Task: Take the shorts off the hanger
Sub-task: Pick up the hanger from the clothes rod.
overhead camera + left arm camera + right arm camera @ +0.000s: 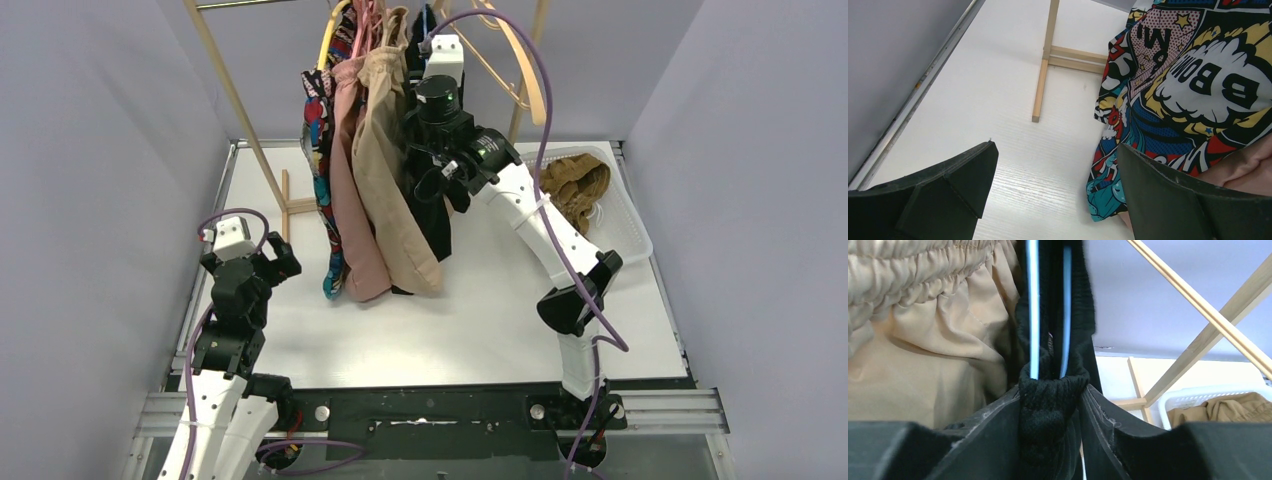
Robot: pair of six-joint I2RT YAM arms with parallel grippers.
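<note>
Several shorts hang from a rail at the back: comic-print shorts (320,150), dusty pink shorts (352,200), beige shorts (385,190) and black shorts (432,215). My right gripper (432,160) is raised among them. In the right wrist view it is shut on the black shorts' waistband (1053,405), which hangs on a light blue hanger (1033,310); the beige shorts (923,340) hang to the left. My left gripper (268,262) is open and empty, low at the left. In its wrist view the comic-print shorts (1188,85) hang at the right.
A white basket (630,235) at the right holds mustard-brown shorts (575,185). The wooden rack's foot (290,205) stands on the table at the back left, also seen in the left wrist view (1043,65). An empty wooden hanger (525,70) hangs at the back right.
</note>
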